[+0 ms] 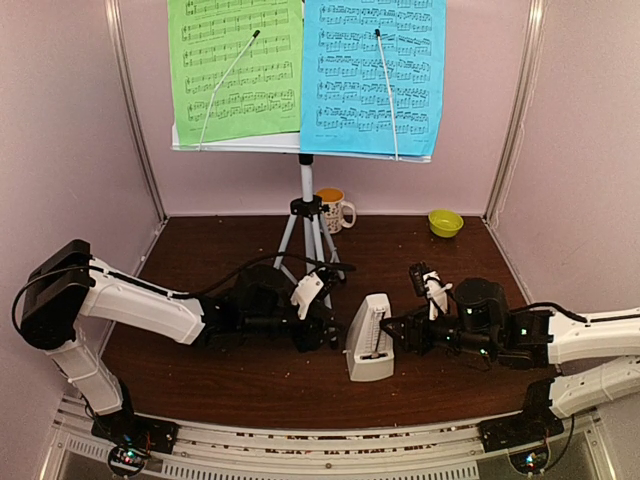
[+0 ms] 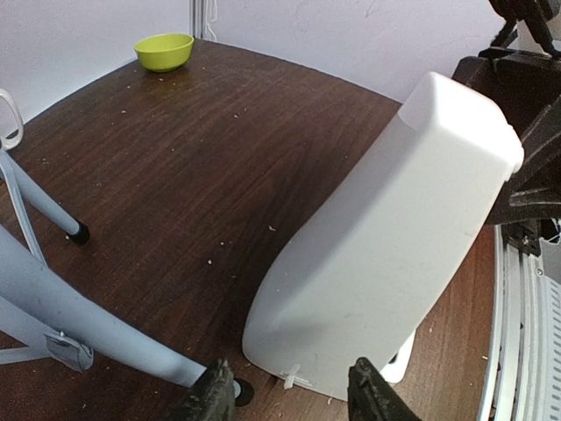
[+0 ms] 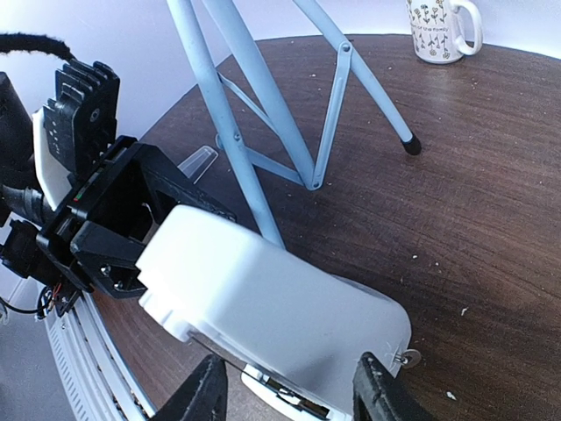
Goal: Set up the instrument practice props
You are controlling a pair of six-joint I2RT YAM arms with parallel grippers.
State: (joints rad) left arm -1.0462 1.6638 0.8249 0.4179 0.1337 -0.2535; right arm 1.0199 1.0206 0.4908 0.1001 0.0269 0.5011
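Observation:
The white pyramid metronome (image 1: pixel 369 340) stands on the dark table in front of the tripod. My left gripper (image 1: pixel 327 332) is open at its left side. In the left wrist view the metronome (image 2: pixel 386 237) sits just beyond the spread fingers of that gripper (image 2: pixel 291 399). My right gripper (image 1: pixel 402 330) is open at its right side and points at the metronome (image 3: pixel 272 307) in the right wrist view (image 3: pixel 291 390). The pale music stand (image 1: pixel 300 148) on its silver tripod (image 1: pixel 307 215) holds the green sheet (image 1: pixel 235 65) and the blue sheet (image 1: pixel 372 75).
A patterned mug (image 1: pixel 336 210) stands behind the tripod and a small green bowl (image 1: pixel 445 222) sits at the back right. A tripod leg (image 2: pixel 53 307) ends right beside my left fingertip. A pale translucent piece (image 3: pixel 197 162) lies by the tripod.

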